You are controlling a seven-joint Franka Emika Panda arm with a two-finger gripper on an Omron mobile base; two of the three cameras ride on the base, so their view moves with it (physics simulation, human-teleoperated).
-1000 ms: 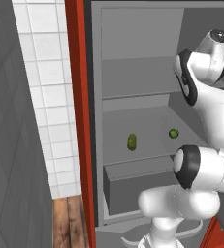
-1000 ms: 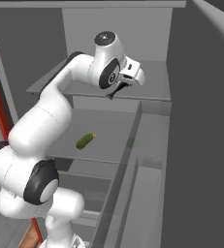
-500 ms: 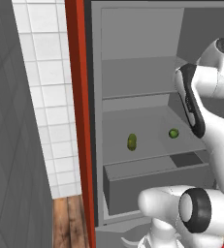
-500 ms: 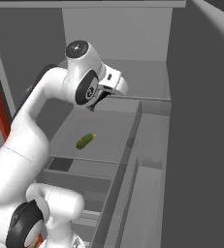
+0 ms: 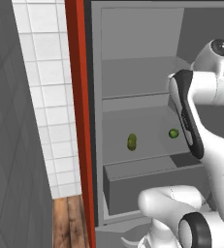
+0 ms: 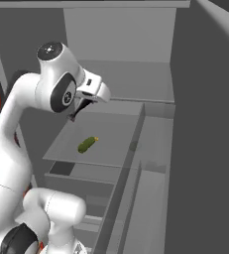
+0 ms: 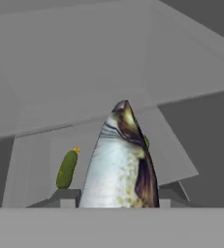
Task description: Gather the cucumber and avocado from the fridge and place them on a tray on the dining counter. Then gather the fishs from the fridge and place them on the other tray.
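Note:
In the hand view a fish (image 7: 120, 164), silvery with a brown back, stands nose-up between my gripper's (image 7: 117, 199) fingers, which are shut on it. The gripper (image 6: 79, 112) hangs in front of the open fridge, above its middle shelf. On that shelf lies a green cucumber (image 5: 132, 142) (image 6: 87, 144) (image 7: 67, 168). A small round green avocado (image 5: 173, 133) sits to its right on the same shelf, and in the hand view just a sliver of the avocado (image 7: 146, 141) peeks out behind the fish.
The fridge's grey shelf (image 6: 111, 149) juts toward me, with a drawer (image 5: 147, 179) below it. A red door edge (image 5: 77, 121) and a white tiled wall (image 5: 45, 97) stand to the left. My own arm fills the right of the left base view.
My arm has swung the gripper with the fish left and down in the right base view, back out from the fridge's upper part. Cucumber and avocado have stayed put.

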